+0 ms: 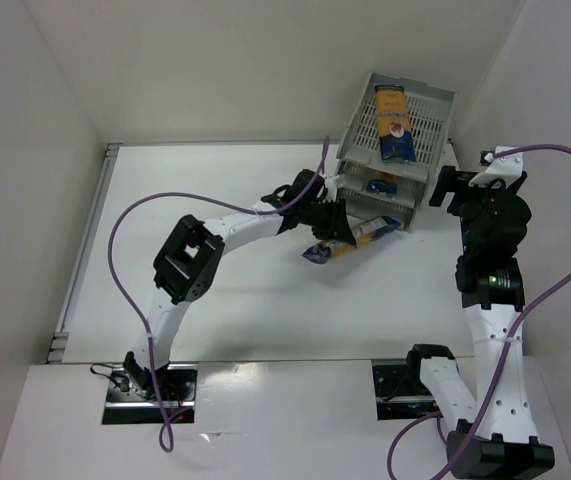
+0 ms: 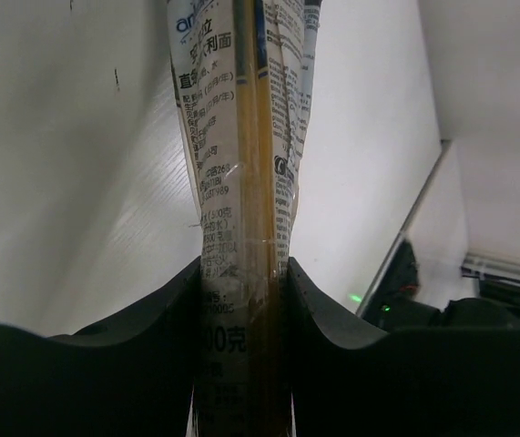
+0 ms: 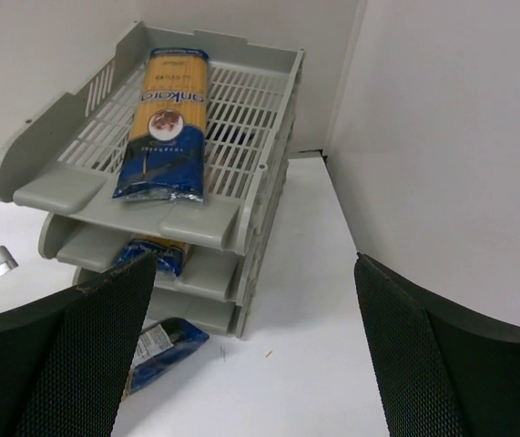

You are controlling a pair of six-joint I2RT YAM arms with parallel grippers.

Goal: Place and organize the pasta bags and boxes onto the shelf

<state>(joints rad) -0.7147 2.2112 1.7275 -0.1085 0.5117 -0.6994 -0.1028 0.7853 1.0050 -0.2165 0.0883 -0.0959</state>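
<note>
- The third packet (image 1: pixel 370 231) is the one being handled: it hangs low over the bench (image 1: pixel 180 180), its far end at the mouth of the shelf's bottom tier and its near blue end sticking out toward the middle of the bench; whether it has entered the tier I cannot tell
- The left fingers (image 1: pixel 337 224) are clamped on this packet partway along its length, pinching the wrapper narrow from both sides
- The top packet (image 1: pixel 392 122) lies lengthwise in the top tier, roughly centred and fully inside
- The middle packet (image 1: pixel 380 187) sits in the middle tier; only its blue front end shows under the tier above
- The shelf (image 1: pixel 425 110) stands at the far right corner of the bench, its open front turned toward the arms
- The right fingers (image 1: pixel 443 190) are spread wide with nothing between them, near the shelf's front right corner
- As I judge it, two of the three packets are placed and the last is on its way; what remains is sliding it into the bottom tier, letting go, and perhaps squaring it up
</note>
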